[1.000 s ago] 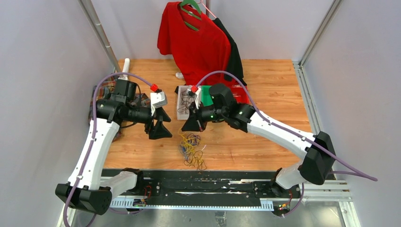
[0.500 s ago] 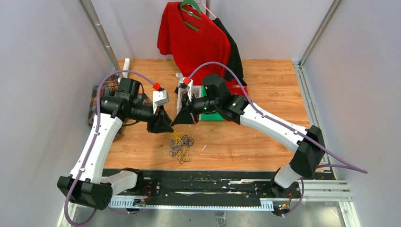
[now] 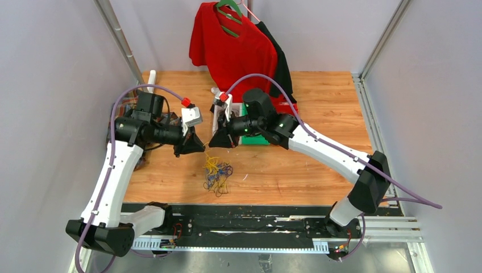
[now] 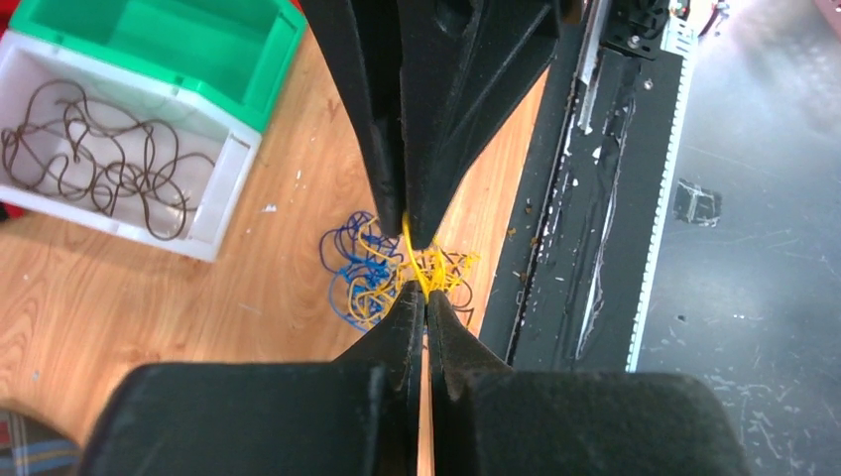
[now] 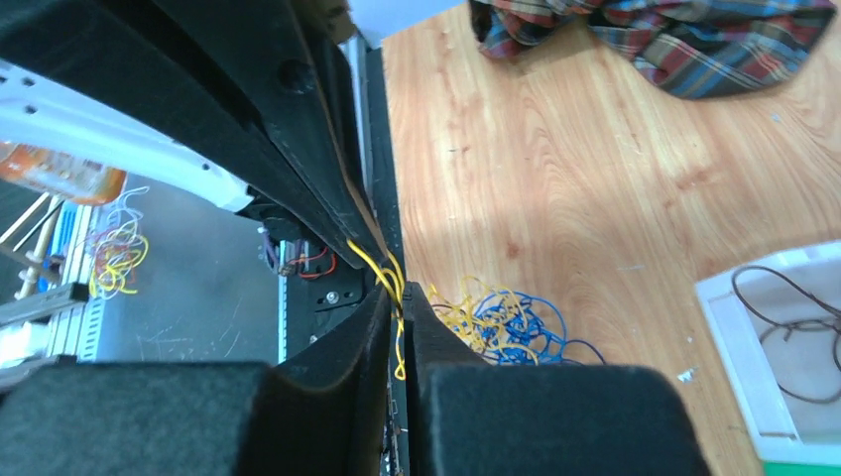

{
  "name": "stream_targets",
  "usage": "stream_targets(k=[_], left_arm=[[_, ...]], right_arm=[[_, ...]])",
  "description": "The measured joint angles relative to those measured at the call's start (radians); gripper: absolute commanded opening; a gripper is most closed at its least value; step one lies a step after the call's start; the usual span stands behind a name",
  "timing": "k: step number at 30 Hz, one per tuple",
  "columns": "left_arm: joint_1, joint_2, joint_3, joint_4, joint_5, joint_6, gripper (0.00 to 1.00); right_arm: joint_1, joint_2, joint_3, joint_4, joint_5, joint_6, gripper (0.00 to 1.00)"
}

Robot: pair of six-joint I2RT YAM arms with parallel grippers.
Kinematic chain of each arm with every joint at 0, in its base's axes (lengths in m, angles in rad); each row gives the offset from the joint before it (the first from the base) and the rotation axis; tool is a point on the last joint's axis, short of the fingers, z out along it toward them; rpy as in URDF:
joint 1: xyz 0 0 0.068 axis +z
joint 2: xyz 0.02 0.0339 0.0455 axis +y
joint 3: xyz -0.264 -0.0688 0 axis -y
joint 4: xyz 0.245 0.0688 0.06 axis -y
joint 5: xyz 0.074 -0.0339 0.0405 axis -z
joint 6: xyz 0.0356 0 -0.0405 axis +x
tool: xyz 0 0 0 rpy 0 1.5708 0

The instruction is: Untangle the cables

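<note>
The cables (image 3: 216,175) lie in a loose tangle of blue, yellow and dark wires on the wooden table, near its front edge. One yellow cable (image 4: 411,250) rises out of the tangle (image 4: 369,270) and is stretched between both grippers. My left gripper (image 3: 199,149) hangs just above and left of the pile, shut on that yellow strand (image 4: 424,297). My right gripper (image 3: 214,143) faces it tip to tip. Its jaws (image 5: 400,294) stand nearly together, with the yellow cable (image 5: 375,262) running between them.
A white bin (image 4: 213,213) holding a brown cable stands behind the pile, with a green bin (image 4: 268,89) beside it. A red shirt (image 3: 236,51) hangs at the back. Plaid cloth (image 5: 674,40) lies at the left. The black rail (image 3: 239,219) borders the table's front.
My left gripper has closed from wide open onto the yellow cable. My right gripper came a little closer to the left one above the pile, and the tangle was dragged a little left and back.
</note>
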Motion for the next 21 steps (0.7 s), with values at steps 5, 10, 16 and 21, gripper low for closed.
stream_targets(k=[5, 10, 16, 21], left_arm=[[0.0, -0.002, 0.004, 0.046, -0.055, -0.11, 0.01], [0.0, -0.023, 0.019, 0.066, -0.058, -0.204, 0.01], [0.0, -0.058, 0.051, 0.072, -0.057, -0.26, 0.01], [0.0, -0.072, 0.072, 0.073, -0.045, -0.288, 0.0]], right_arm=[[0.01, -0.011, -0.029, 0.028, 0.13, 0.011, 0.32], [0.08, -0.029, -0.046, 0.077, 0.314, 0.015, 0.41], [0.161, -0.037, -0.102, 0.167, 0.534, 0.047, 0.44], [0.188, -0.037, -0.174, 0.253, 0.665, 0.094, 0.51]])
